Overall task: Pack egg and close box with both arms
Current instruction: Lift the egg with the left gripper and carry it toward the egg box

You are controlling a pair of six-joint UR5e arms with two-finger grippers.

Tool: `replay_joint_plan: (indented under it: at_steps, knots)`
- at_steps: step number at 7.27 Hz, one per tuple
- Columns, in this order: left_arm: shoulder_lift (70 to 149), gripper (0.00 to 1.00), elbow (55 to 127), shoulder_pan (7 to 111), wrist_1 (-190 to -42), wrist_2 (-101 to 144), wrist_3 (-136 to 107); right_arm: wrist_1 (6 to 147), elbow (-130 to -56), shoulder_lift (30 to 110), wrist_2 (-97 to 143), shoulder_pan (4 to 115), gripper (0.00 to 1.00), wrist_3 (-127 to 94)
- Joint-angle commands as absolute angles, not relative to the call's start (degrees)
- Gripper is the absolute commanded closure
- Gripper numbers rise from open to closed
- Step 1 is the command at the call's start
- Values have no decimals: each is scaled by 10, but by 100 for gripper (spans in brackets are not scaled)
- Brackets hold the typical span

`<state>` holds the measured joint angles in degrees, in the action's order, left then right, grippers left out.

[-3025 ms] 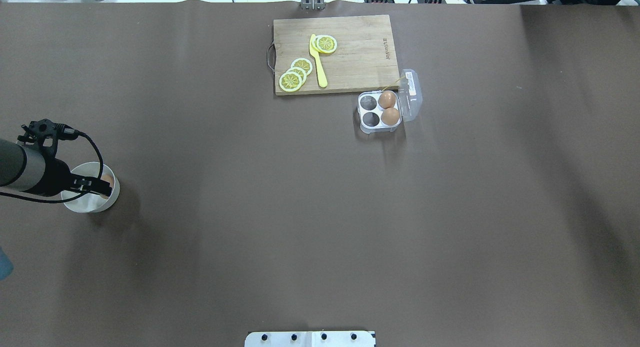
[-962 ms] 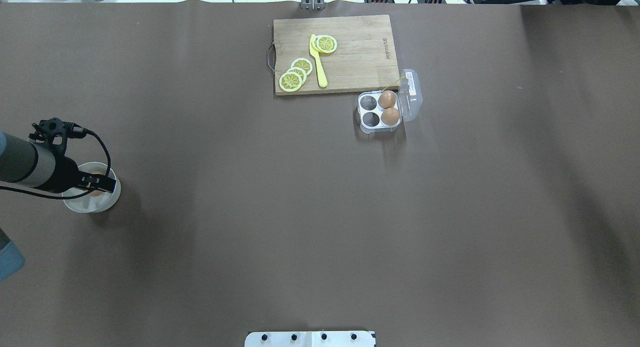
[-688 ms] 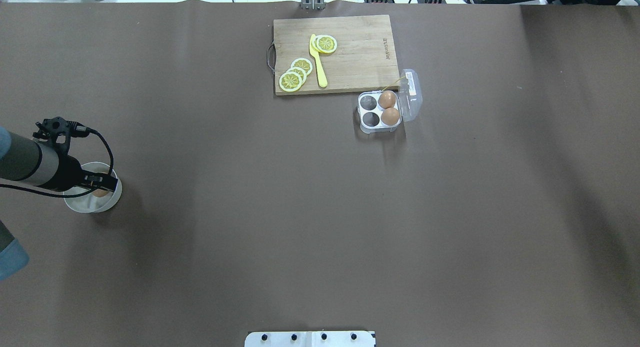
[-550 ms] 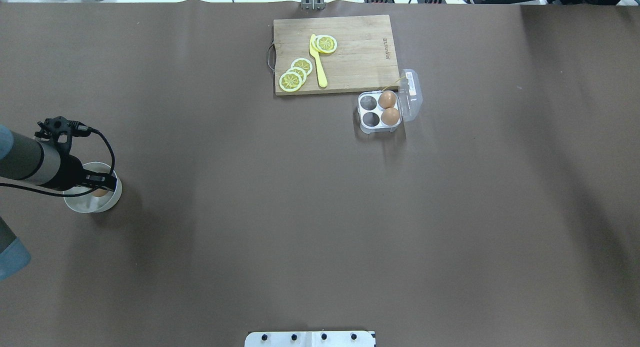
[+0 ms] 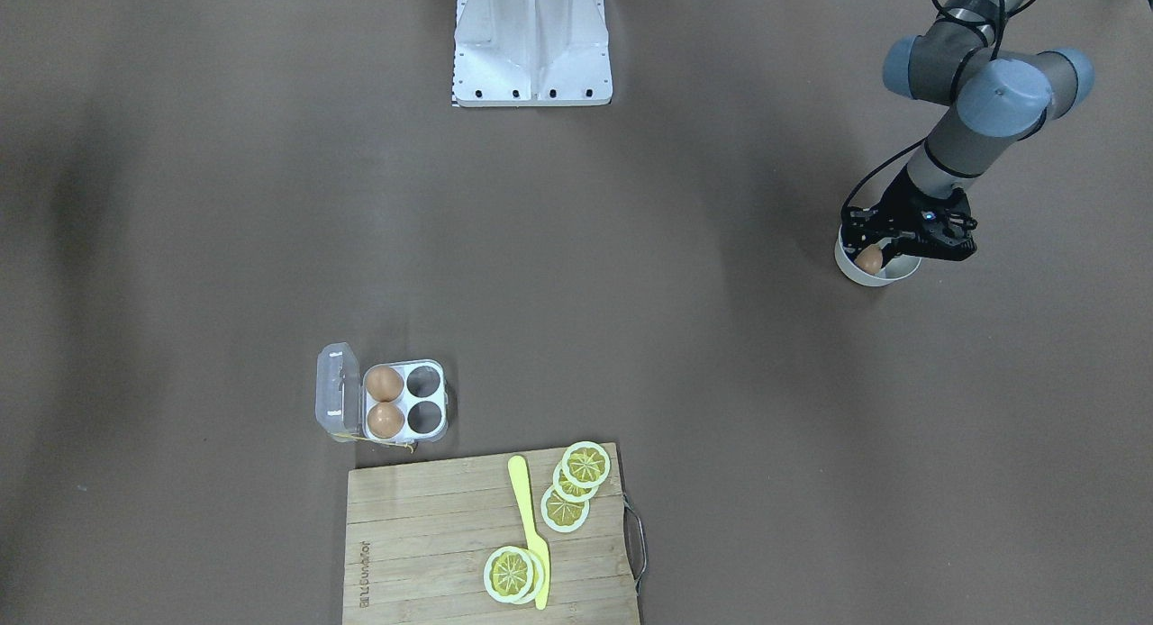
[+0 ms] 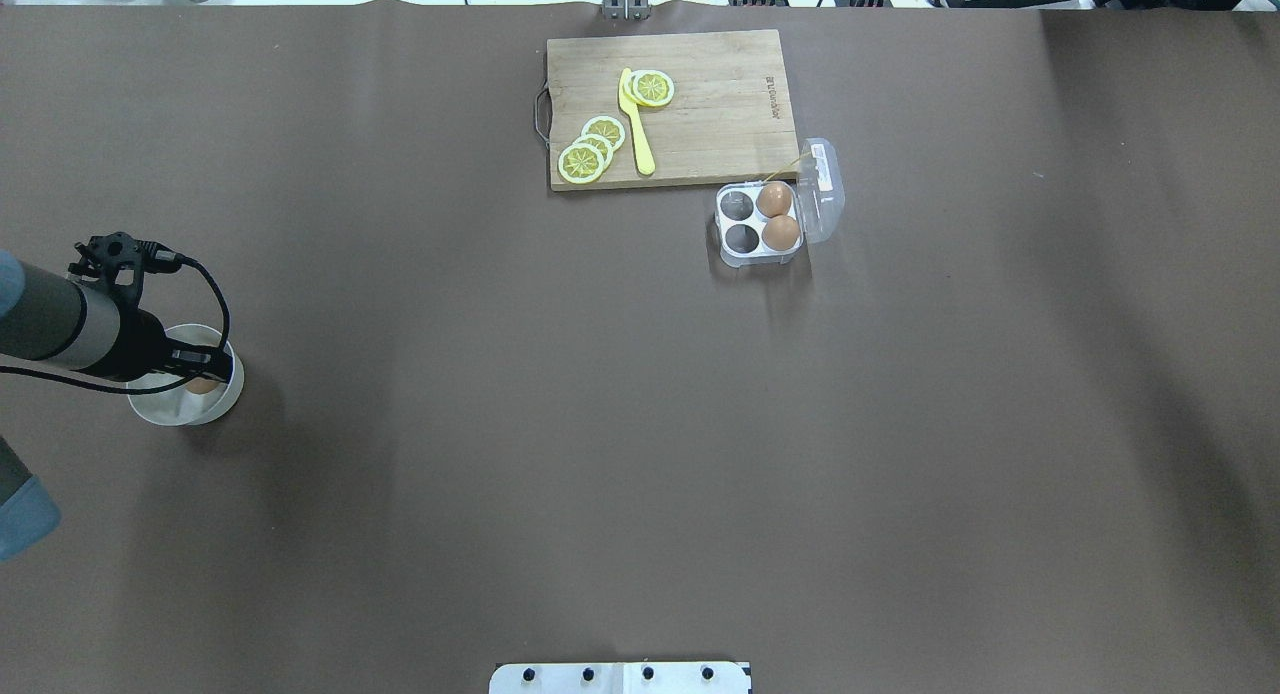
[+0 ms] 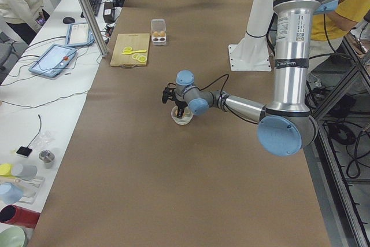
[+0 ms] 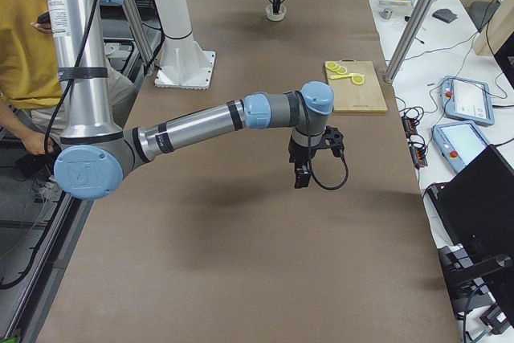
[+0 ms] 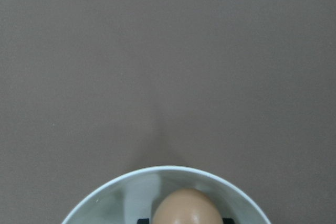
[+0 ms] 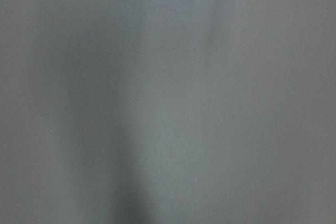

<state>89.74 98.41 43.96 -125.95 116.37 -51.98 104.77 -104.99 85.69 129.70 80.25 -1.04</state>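
Left gripper clamped on egg in bowl, 9 o'clock. Right gripper: can't tell if apart or together. Box lid open, 1 o'clock.

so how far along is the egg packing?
Done: the box holds two eggs, two cells empty, lid open. In hand: left gripper, jaws either side of the egg in the bowl; grip unconfirmed. Left: carry it to an empty cell, close the lid with both arms. The right gripper hangs over bare table.
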Motion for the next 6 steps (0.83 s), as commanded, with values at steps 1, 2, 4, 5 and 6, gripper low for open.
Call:
replay_joint_plan:
  at_steps: [1,2,4,5,6]
  knots:
    - [890,59,1015,442,-1255,1170,-519,1048,-1050,857,1299,802,0,-11]
    - [888,59,1034,446,-1252,1185,-519,1048,-1049,857,1297,802,0,-9]
    - [897,59,1051,465,-1245,1197,-519,1048,-1050,857,1300,802,0,-11]
    - [908,59,1057,477,-1232,1203,-519,1048,-1051,858,1300,802,0,-11]
    - [958,60,1060,489,-1180,1203,-519,1048,-1051,858,1300,803,0,-11]
